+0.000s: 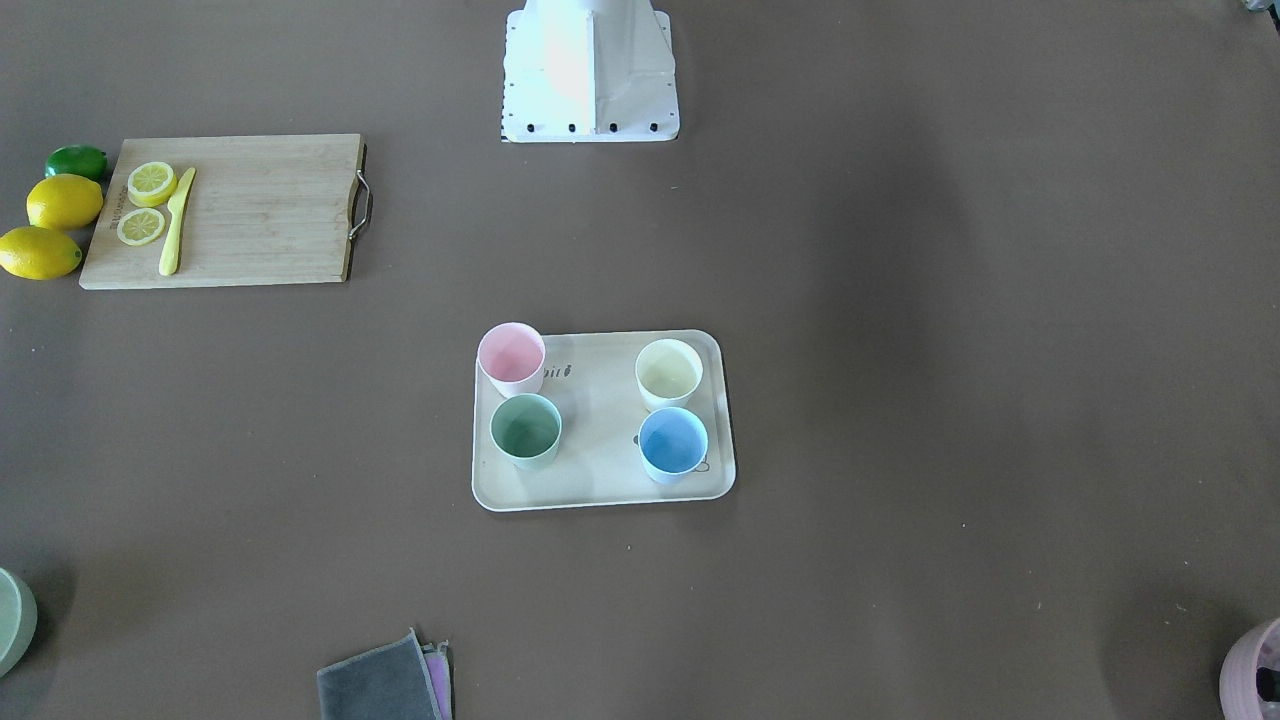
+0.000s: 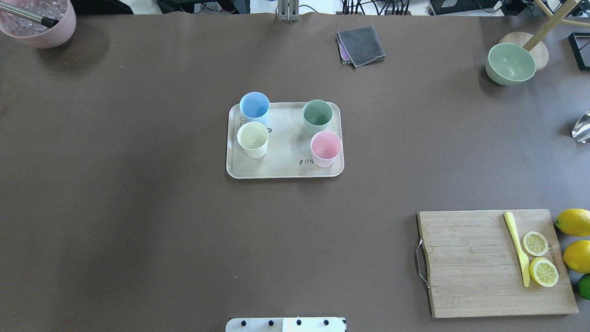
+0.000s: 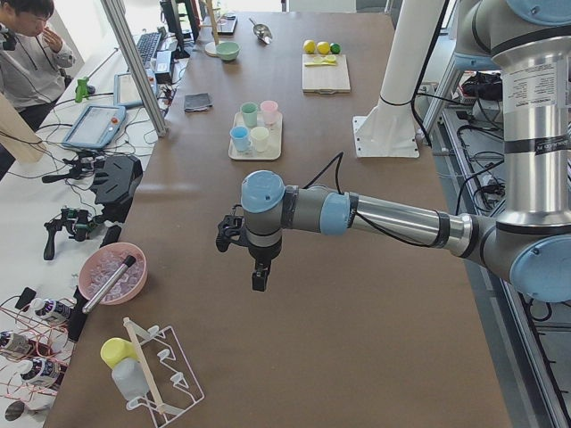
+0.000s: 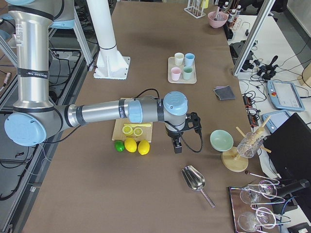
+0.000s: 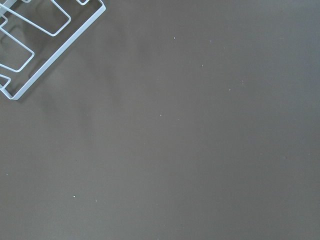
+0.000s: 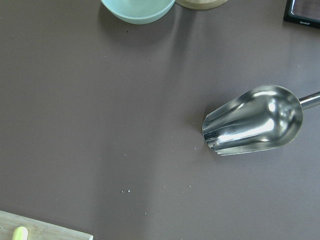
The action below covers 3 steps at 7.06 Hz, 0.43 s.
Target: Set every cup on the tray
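Note:
The cream-beige tray (image 2: 283,168) lies at the table's middle and also shows in the front-facing view (image 1: 600,485). All four cups stand upright on it: pink cup (image 2: 326,148), cream-white cup (image 2: 252,139), sage green cup (image 2: 317,115) and light blue cup (image 2: 254,107). My left gripper (image 3: 259,281) hangs over bare table far from the tray, towards the table's left end. My right gripper (image 4: 178,147) hangs near the lemons at the right end. Both show only in the side views, so I cannot tell whether they are open or shut.
A bamboo cutting board (image 2: 474,267) with lemon slices and a yellow knife (image 2: 518,249) lies at the near right, lemons (image 2: 574,222) beside it. A green bowl (image 2: 510,63), a grey cloth (image 2: 361,45), a pink pot (image 2: 39,20), a metal scoop (image 6: 255,120) and a wire rack (image 5: 35,35) stand around.

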{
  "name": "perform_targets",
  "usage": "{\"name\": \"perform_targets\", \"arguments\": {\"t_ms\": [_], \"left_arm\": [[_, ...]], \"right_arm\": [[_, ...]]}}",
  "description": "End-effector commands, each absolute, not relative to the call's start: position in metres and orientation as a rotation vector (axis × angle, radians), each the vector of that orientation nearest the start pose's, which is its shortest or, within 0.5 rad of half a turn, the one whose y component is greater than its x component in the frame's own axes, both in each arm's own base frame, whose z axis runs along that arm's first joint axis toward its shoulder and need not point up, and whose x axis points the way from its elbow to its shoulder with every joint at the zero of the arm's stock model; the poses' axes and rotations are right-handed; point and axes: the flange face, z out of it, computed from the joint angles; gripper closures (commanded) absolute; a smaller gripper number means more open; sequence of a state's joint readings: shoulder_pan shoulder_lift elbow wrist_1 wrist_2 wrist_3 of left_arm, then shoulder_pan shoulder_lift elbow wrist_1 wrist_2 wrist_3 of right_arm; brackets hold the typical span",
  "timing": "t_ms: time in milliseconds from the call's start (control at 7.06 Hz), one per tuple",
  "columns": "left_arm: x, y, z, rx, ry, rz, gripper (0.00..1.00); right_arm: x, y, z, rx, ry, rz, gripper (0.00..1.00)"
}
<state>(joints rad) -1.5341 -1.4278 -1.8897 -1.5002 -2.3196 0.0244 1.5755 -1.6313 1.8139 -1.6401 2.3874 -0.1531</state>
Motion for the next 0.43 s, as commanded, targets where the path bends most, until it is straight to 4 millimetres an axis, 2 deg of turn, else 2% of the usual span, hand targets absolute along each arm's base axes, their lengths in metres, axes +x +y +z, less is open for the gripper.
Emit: {"name": "perform_targets", "arguments": {"t_ms": [0,283], "left_arm": [[-0.083,-0.418,0.58,0.115,0.751,0.021,0.02],[-0.089,-0.406,0.564,0.148,0.75,0.017,0.02]], "right_arm": [[0.061,-0.465,0.571,0.169,-0.835,-0.186,0.0],[0.06,-0.464,0.571,0.166,-0.861,-0.177,0.0]]}}
